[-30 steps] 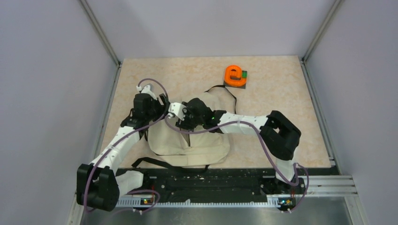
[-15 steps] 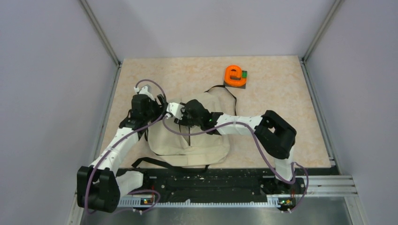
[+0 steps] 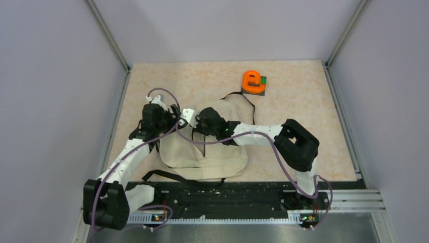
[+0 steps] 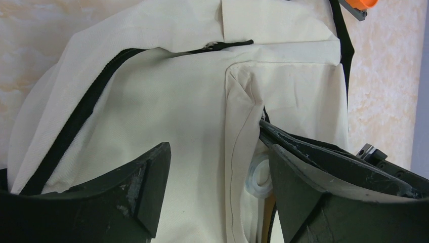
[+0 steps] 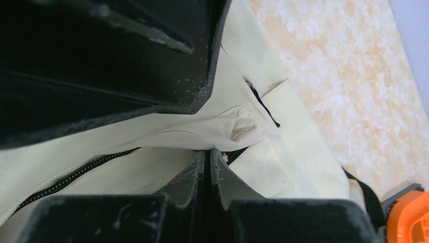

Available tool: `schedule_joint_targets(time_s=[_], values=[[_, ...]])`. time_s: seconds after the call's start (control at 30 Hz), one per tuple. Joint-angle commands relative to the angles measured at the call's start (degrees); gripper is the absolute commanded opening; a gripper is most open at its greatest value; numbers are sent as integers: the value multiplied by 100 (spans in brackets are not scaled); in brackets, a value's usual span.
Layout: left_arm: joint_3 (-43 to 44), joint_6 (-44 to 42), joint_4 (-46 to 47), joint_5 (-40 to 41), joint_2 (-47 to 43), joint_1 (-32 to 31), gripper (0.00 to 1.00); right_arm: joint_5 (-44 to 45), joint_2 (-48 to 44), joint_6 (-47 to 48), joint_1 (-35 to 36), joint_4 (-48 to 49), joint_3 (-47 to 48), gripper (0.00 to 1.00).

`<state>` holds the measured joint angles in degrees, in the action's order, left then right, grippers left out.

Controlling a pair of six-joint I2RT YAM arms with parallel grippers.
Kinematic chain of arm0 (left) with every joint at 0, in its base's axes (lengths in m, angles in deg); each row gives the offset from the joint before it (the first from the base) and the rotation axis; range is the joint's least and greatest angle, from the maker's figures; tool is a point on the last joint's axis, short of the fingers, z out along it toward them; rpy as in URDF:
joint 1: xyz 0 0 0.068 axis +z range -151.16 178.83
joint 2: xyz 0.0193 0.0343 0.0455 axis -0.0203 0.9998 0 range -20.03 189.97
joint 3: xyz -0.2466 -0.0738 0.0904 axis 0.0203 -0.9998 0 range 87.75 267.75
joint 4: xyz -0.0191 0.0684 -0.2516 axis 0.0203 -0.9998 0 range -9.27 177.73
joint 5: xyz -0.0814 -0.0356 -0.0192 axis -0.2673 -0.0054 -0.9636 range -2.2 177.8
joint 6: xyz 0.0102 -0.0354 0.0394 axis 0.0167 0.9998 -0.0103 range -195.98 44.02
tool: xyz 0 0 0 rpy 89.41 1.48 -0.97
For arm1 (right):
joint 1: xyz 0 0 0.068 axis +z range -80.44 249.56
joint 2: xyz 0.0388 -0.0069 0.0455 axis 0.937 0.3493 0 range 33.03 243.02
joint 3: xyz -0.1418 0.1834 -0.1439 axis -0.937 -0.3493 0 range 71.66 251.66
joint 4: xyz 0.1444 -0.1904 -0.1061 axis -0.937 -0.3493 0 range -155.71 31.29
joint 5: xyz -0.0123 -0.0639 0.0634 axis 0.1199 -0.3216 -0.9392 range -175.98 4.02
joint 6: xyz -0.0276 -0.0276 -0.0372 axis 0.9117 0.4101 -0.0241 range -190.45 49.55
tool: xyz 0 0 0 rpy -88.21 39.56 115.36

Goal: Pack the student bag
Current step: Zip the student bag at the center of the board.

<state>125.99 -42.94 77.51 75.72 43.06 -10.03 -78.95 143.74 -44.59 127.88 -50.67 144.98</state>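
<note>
The student bag (image 3: 212, 157) is lying flat in the middle of the overhead frame, and its black zipper is looking partly open. The right gripper (image 5: 207, 154) is pressing its jaws together right at that zipper edge; whether it is pinching cloth or the pull, I cannot tell. The left gripper (image 4: 215, 157) is hanging spread wide above the front pocket, gripping nothing. The orange object (image 3: 252, 80) is sitting out at upper centre-right, so the packing looks unfinished.

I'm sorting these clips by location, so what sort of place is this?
Probably a lab robot cell: plain walls on metal framing enclose a marbled table, and the student bag lies before arms bolted to a rail.
</note>
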Motion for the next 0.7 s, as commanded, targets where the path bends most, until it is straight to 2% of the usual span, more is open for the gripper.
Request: schedule_joint_targets(time_s=[0.0, 0.13, 0.47, 0.67], values=[[36, -85, 320, -365, 23, 34, 75, -203, -403, -757, -134, -160, 391, 0], [136, -87, 324, -621, 216, 34, 75, -653, -438, -1493, -391, -323, 608, 0], [243, -52, 433, -828, 432, 34, 75, -3069, -268, -3754, -1537, -588, 1093, 0], [288, -26, 422, -878, 494, 34, 75, -3133, 136, -3546, -1579, -1516, 1787, 4]])
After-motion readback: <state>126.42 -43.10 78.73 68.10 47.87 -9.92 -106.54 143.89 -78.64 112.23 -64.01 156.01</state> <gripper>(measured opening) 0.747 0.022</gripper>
